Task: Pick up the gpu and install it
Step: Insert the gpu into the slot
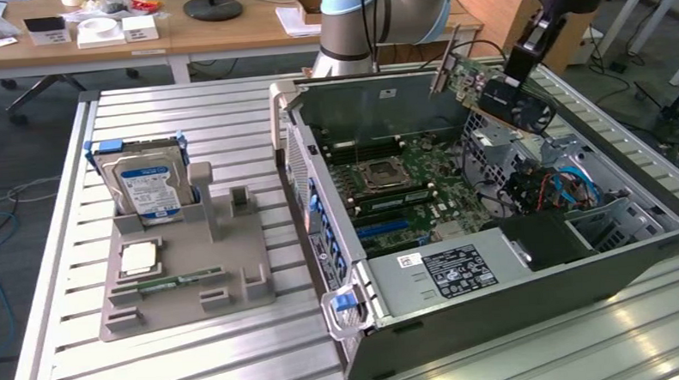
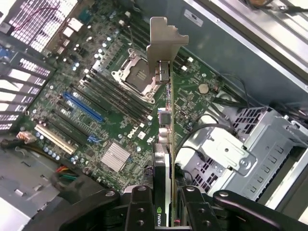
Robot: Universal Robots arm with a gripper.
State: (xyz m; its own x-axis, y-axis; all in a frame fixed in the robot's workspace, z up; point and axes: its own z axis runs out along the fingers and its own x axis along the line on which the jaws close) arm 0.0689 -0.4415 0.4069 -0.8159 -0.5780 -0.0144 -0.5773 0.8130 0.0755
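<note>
The claw [image 1: 515,69] is pinching the graphics card [image 1: 498,93], with one finger pressed against each flat face. In the wrist view the claw [image 2: 166,214] has the card [image 2: 162,159] edge-on between its black fingers [image 2: 139,209], and the silver end bracket [image 2: 165,45] sits at the end of the card farthest from the claw. The card hangs tilted in the air, over the open computer case [image 1: 617,259] and clear of everything inside it. It is not seated in any slot.

Below the claw lies the green main board [image 2: 120,113]. The empty processor socket [image 2: 137,77] is just beside the bracket as seen past the card. On the same side, farther from the card, are a long blue slot [image 2: 82,107], a pale slot [image 2: 54,138] and a small ribbed silver heat sink [image 2: 115,156]. On the other side of the card, under the claw, is a silver metal drive cage [image 2: 231,154] with black cables running by it.

Well away from the claw, toward the exterior view's left, a grey holder [image 1: 189,278] rests on the slatted metal table [image 1: 186,360]. A hard drive [image 1: 144,186] with a blue label stands upright in it, and a narrow green memory stick [image 1: 178,281] lies flat on it.
</note>
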